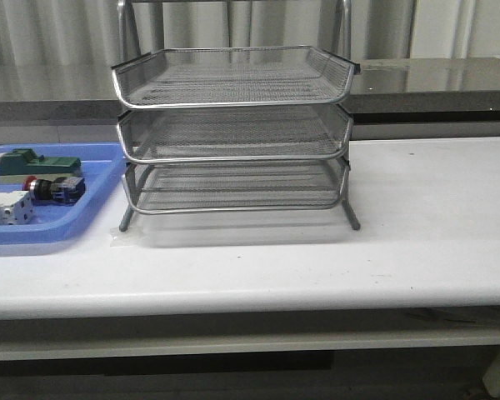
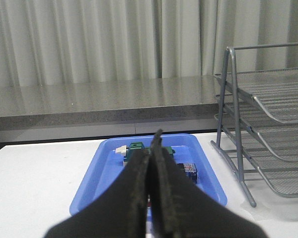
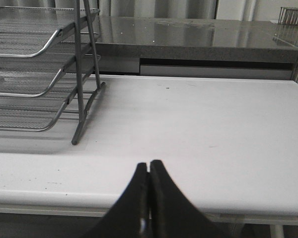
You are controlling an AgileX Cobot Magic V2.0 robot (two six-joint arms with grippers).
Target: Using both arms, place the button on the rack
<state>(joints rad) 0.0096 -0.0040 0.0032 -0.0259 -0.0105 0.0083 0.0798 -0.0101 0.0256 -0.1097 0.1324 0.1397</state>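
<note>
— Black rubbery fingers pressed flat together: that is the left gripper (image 2: 150,163) as its own wrist camera shows it, no gap between the tips and nothing held. What does the other side show?

— The same. The right gripper (image 3: 149,171) has its fingertips meeting in a thin seam, empty, hanging at the near edge of the white table (image 3: 198,129). Neither arm appears in the front view, so both sit back from the work.

— Then where is the button (image 1: 57,188)?

— Lying on its side in the blue tray (image 1: 100,179) at the left of the table, red cap towards the left and blue block towards the right. It sits between a green-topped block (image 1: 35,162) behind it and a white block (image 1: 7,207) in front, close to both. From the left wrist only a bit of its blue end peeks out past the fingers.

— And the rack (image 1: 233,125)?

— Standing mid-table, just beside the tray's right edge. All three mesh tiers look bare, as far as I can see through the wire.

— So nothing is done yet.

— That is my reading. The pick, any hand-over between the arms, and the placing on a tier all remain. The left arm is pointed at the tray, so I would guess it goes first, and its fingers must part before anything else.
</note>
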